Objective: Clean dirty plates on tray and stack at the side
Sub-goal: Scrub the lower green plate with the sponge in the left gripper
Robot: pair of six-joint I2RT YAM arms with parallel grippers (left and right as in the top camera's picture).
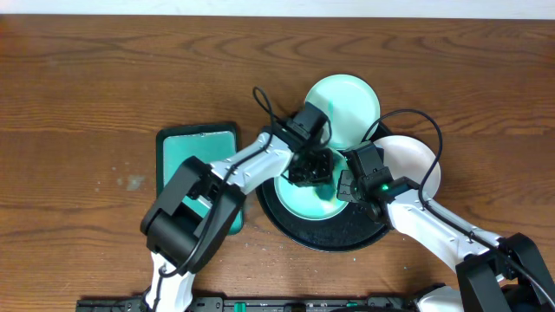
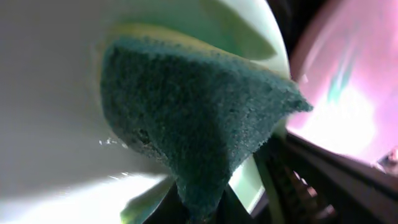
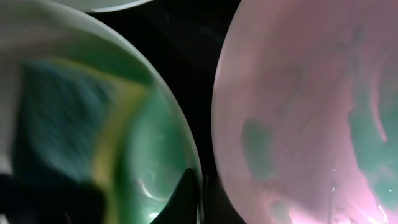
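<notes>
A pale mint-green plate point(image 1: 303, 198) lies on the round black tray point(image 1: 334, 234). My left gripper point(image 1: 312, 166) is shut on a dark green sponge with a yellow layer point(image 2: 193, 124) and presses it against that plate point(image 2: 50, 93). My right gripper point(image 1: 349, 184) is shut on the same plate's right rim point(image 3: 158, 149), with its dark fingers point(image 3: 186, 193) straddling the edge. A white plate point(image 1: 409, 163) with green smears point(image 3: 298, 124) lies at the tray's right edge. A second mint plate point(image 1: 345, 106) lies at the tray's far edge.
A smaller teal rectangular tray point(image 1: 198, 154) with a dark rim sits left of the black tray, partly under my left arm. Cables loop over the far mint plate and the white plate. Bare wooden table surrounds everything.
</notes>
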